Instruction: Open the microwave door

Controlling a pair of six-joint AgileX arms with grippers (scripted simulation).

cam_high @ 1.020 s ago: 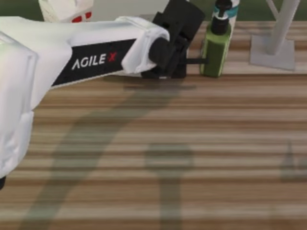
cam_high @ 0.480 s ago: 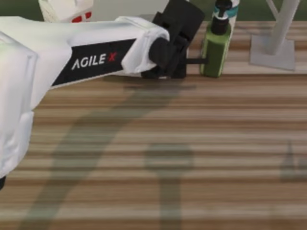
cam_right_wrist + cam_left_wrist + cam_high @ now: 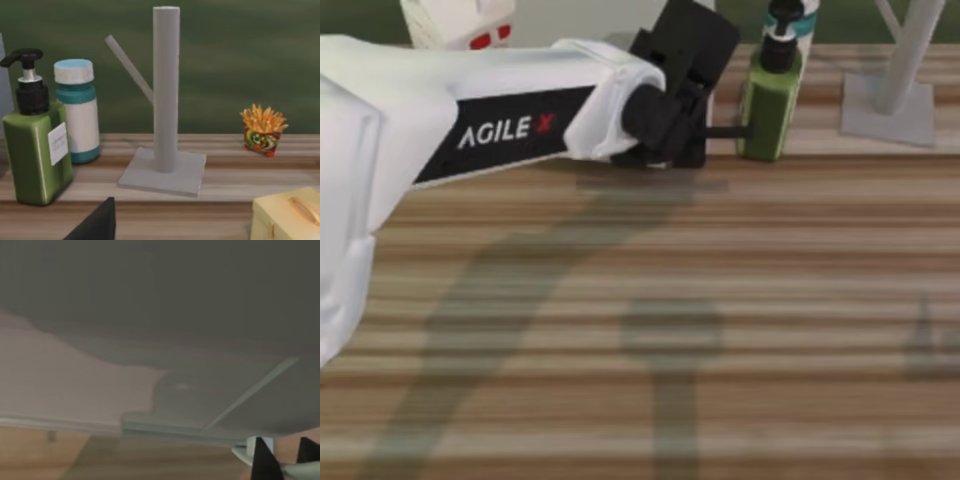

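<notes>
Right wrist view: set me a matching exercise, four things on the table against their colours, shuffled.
Things:
1. pump bottle
2. capped jar
3. stand with upright post
4. fries carton

Colours:
A. plain grey
B. green body, black pump
C. orange fries in a red patterned holder
D. white body, teal bands, pale blue lid

Pairs: 1-B, 2-D, 3-A, 4-C

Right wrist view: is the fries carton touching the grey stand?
No. The fries carton stands apart from the grey stand, bare table between them.
</notes>
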